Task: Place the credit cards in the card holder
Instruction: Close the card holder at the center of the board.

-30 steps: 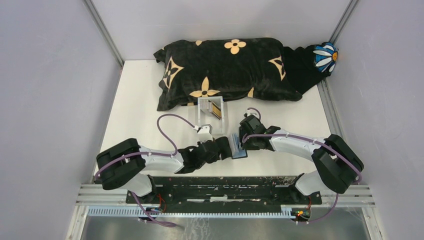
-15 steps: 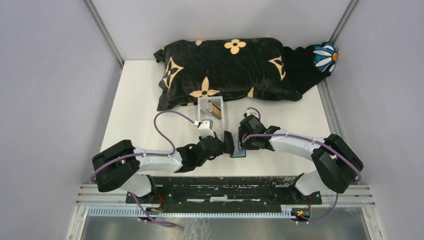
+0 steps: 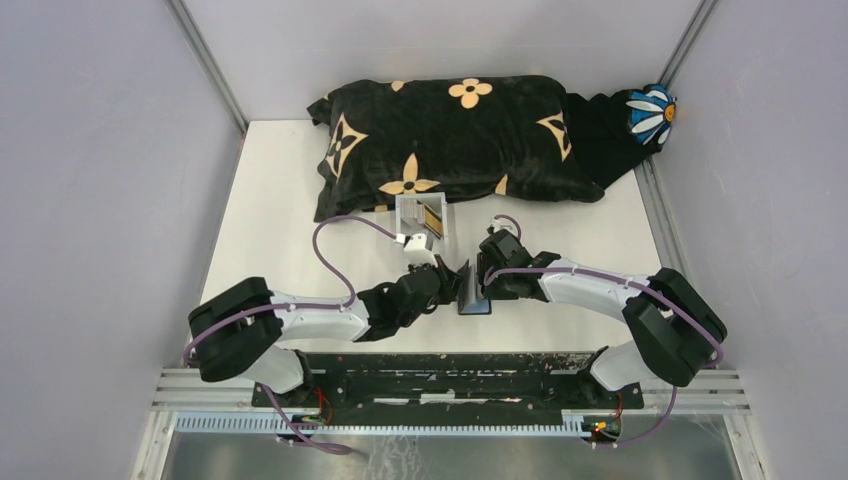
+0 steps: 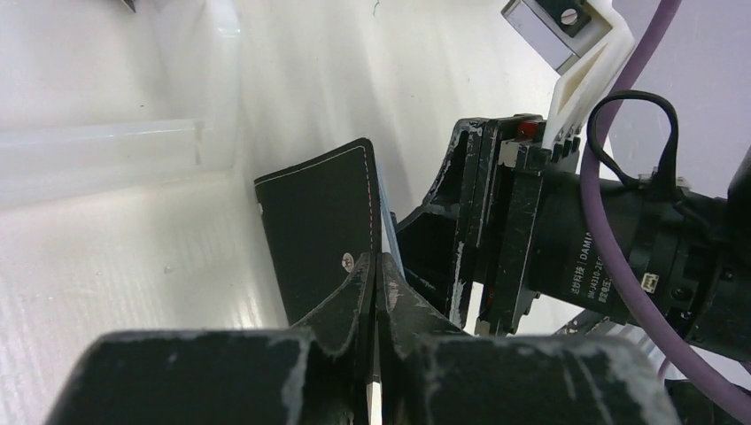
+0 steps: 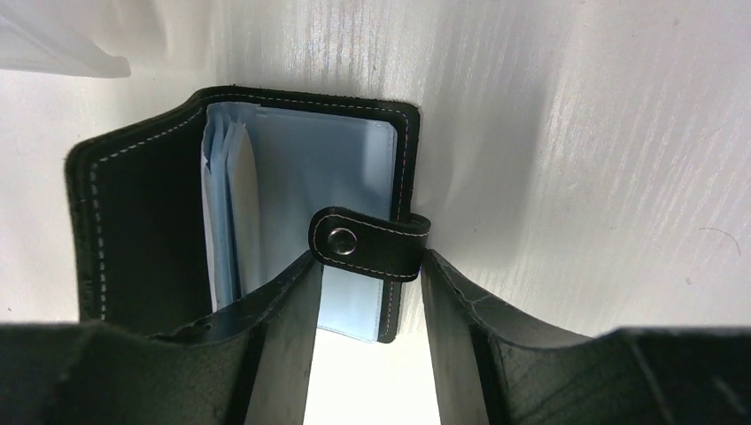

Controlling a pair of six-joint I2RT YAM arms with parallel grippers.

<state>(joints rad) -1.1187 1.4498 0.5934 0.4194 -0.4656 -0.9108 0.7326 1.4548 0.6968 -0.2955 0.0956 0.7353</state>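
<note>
The black card holder [image 3: 470,296] lies open between my two grippers near the table's front. My left gripper [image 3: 458,283] is shut on the edge of its cover [image 4: 323,230] and holds that cover upright. My right gripper [image 3: 484,290] is open over the other half, its fingertips on either side of the snap strap [image 5: 367,241]. Light blue sleeves [image 5: 292,168] show inside the card holder [image 5: 133,204]. I cannot tell whether a card sits in them. A gold-tan credit card [image 3: 432,220] stands with other cards in a clear acrylic box [image 3: 420,222] just beyond.
A black pillow with tan flowers [image 3: 450,140] fills the back of the table. A blue and white flower item [image 3: 650,112] lies at the back right. The clear box wall [image 4: 106,150] is close on the left of my left gripper. Metal rails run along both sides.
My left gripper has moved away from the front edge and swung the cover up from a low tilt to upright. The right arm has stayed put.
</note>
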